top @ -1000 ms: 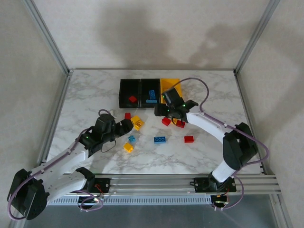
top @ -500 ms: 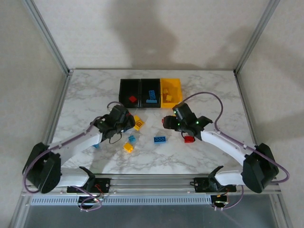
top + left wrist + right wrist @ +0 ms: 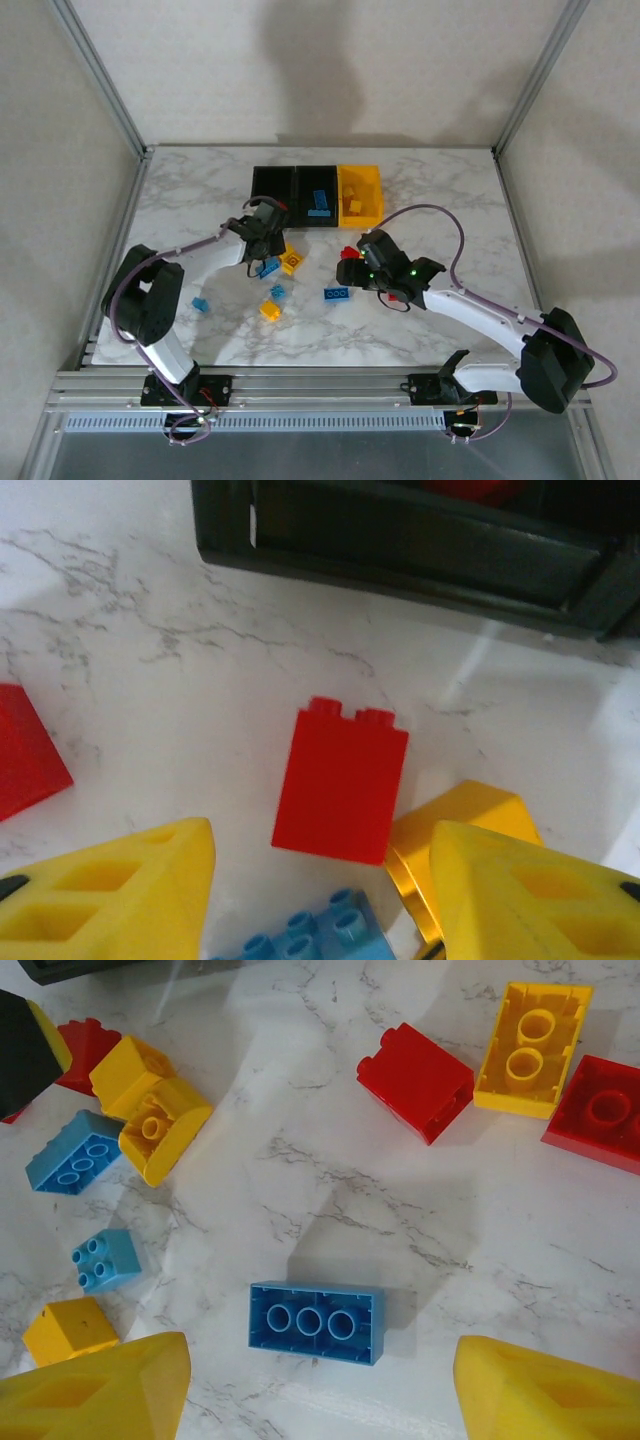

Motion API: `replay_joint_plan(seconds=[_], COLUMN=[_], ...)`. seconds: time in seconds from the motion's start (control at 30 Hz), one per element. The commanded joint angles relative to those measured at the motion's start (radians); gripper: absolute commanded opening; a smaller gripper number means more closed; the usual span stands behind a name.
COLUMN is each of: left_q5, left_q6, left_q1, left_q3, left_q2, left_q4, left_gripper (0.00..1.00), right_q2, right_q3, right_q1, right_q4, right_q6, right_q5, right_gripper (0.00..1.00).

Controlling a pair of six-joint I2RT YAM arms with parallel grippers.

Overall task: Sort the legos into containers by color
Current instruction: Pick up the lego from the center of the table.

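The table [image 3: 190,195] was white marble with grey veins, filling the middle of the top view; in both wrist views the same veined stone ran from edge to edge. A pale back wall [image 3: 420,60] stood across the top of the frame, with a soft shadow [image 3: 300,45] at upper centre. A metal post [image 3: 100,75] slanted in from the upper left; a second post [image 3: 541,70] slanted in from the upper right. Side rails [image 3: 118,240] edged the table at left and right; a ribbed silver rail [image 3: 320,385] crossed the bottom.
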Motion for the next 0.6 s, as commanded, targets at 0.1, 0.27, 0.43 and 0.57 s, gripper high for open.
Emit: replay_joint_plan(seconds=[0.1, 0.27, 0.43, 0.57], left_q5=[0.046, 0.099, 0.102, 0.093], left_q6=[0.042, 0.048, 0.055, 0.062], left_q1=[0.052, 0.05, 0.049, 0.049], left_q3=[0.038, 0.059, 0.061, 0.056], left_q2=[0.048, 0.084, 0.105, 0.133], left_q4=[0.038, 0.059, 0.064, 0.067], left_gripper=[0.57, 0.58, 0.59, 0.55], right_q2=[-0.022, -0.007, 0.007, 0.014], right_q3=[-0.027, -0.028, -0.028, -0.023], right_q1=[0.009, 0.009, 0.009, 0.009], right_q4=[0.018, 0.028, 0.036, 0.036], right_q6=[0.017, 0.019, 0.024, 0.025], right_q5=[-0.001, -0.004, -0.013, -0.016], right_gripper=[0.7, 0.7, 0.7, 0.7])
